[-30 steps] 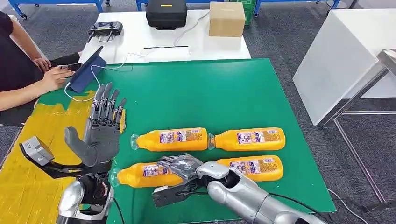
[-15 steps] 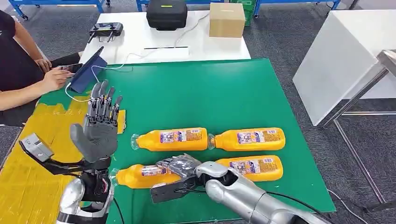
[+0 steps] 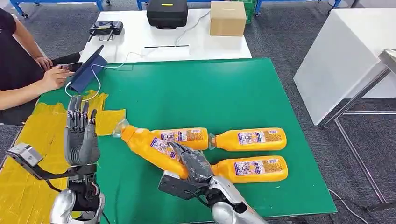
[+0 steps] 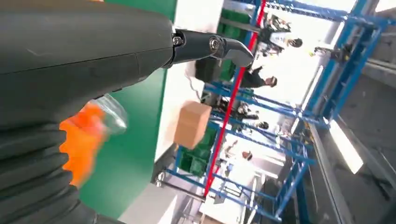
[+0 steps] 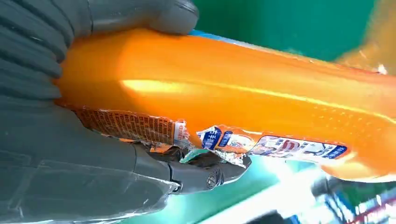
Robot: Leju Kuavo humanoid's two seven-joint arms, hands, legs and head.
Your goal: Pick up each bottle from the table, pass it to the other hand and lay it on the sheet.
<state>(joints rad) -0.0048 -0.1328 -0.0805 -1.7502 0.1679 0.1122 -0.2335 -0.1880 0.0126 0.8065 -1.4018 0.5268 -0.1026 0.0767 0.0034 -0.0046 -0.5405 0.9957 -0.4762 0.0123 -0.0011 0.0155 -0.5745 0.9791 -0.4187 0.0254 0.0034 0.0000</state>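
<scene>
My right hand (image 3: 192,163) grips an orange bottle (image 3: 148,144) and holds it tilted above the green table (image 3: 210,88), cap end pointing toward my left hand. The right wrist view shows the fingers (image 5: 93,154) wrapped round this bottle (image 5: 243,102). My left hand (image 3: 80,135) stands upright with its fingers apart and nothing in it, over the edge of the yellow sheet (image 3: 32,158), a short way from the bottle's cap. Three more orange bottles lie on the table: one (image 3: 189,136) behind the held one, two (image 3: 250,137) to its right.
A person's arm (image 3: 28,88) rests at the table's far left by a blue tablet (image 3: 86,70). On the white table beyond stand a black case (image 3: 166,13), a cardboard box (image 3: 227,17) and a controller (image 3: 105,29). A white table (image 3: 345,56) stands to the right.
My right hand has lifted the near-left bottle off the table and swung its cap end up toward my left hand. My left hand has moved left and lower, over the yellow sheet.
</scene>
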